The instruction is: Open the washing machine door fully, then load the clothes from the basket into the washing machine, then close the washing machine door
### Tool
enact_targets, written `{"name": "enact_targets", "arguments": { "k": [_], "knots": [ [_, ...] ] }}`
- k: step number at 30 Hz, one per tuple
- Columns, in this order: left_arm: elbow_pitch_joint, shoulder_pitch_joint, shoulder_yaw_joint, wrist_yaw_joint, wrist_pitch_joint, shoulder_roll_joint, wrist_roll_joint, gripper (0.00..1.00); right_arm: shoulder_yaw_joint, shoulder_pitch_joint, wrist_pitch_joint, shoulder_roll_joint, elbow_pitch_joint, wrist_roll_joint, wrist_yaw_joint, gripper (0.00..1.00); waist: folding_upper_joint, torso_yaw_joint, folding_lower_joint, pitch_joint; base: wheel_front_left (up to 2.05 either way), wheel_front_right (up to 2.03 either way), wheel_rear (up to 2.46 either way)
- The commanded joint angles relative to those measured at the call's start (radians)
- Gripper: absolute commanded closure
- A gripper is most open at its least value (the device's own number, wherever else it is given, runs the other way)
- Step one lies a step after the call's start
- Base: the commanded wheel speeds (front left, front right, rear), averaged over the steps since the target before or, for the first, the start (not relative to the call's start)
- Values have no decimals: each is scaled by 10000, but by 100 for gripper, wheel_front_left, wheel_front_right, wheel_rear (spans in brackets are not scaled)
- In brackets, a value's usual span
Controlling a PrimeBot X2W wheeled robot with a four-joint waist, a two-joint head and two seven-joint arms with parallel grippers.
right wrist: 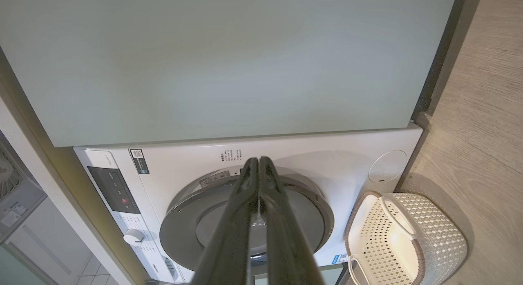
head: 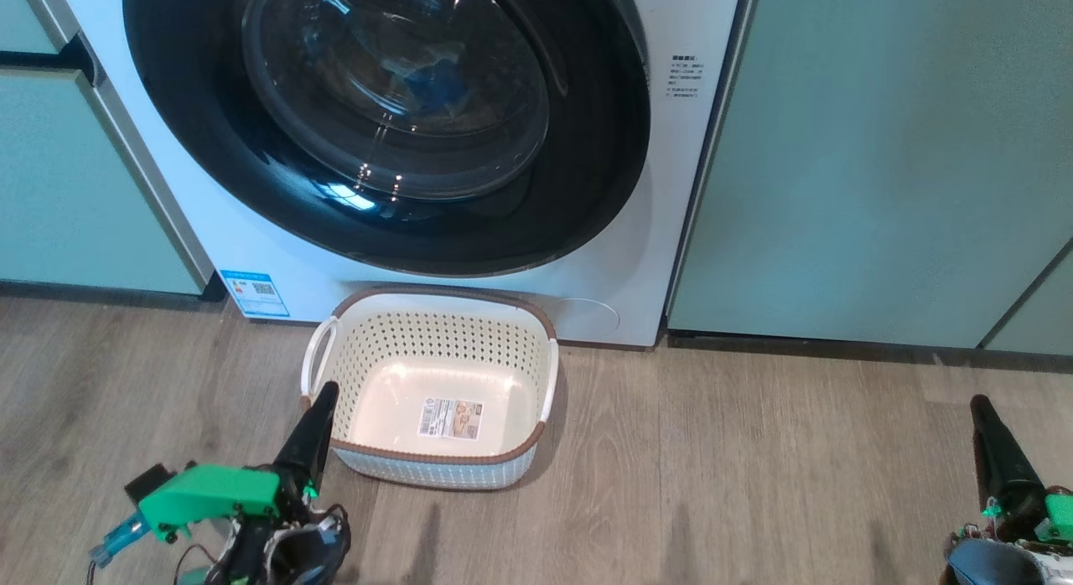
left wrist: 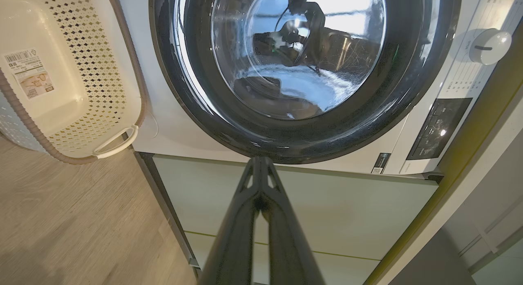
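The washing machine (head: 637, 258) stands white between cabinets, and the washing machine door (head: 386, 208), round and glossy black, lies shut against its front. Through its glass a blue and pale shape (head: 429, 82) shows inside the drum; it looks like the clothes. The basket (head: 436, 342) sits on the floor right before the machine, holding nothing but the label (head: 451, 418) on its floor. My left gripper (head: 323, 396) is shut and empty, its tip by the basket's near left corner. My right gripper (head: 982, 409) is shut and empty, well above the floor far to the right. The wrist views show the door (left wrist: 286, 142) (right wrist: 184, 228) and each gripper (left wrist: 258, 160) (right wrist: 258, 159) shut.
Pale green cabinet doors (head: 880, 149) flank the machine on both sides. Wood-look floor (head: 754, 484) runs between the basket and my right gripper. The machine's dark control panel (left wrist: 439, 128) and white knob (left wrist: 489, 46) sit above the door.
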Motion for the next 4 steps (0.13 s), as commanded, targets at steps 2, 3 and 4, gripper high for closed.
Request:
{"name": "enact_targets", "arguments": {
  "k": [2,3,4],
  "knots": [
    [-272,-562,408,-86,73,64,88,100,159,-559,67,-55,-316,-54,-29,100,-1,0,0,0,0,0,0],
    [-272,-562,409,-86,73,63,89,100,158,-559,68,-54,-316,-55,-29,100,-1,0,0,0,0,0,0],
    [-272,-562,410,-86,74,63,90,100,157,-559,69,-54,-316,-55,-29,100,-1,0,0,0,0,0,0]
  ]
}}
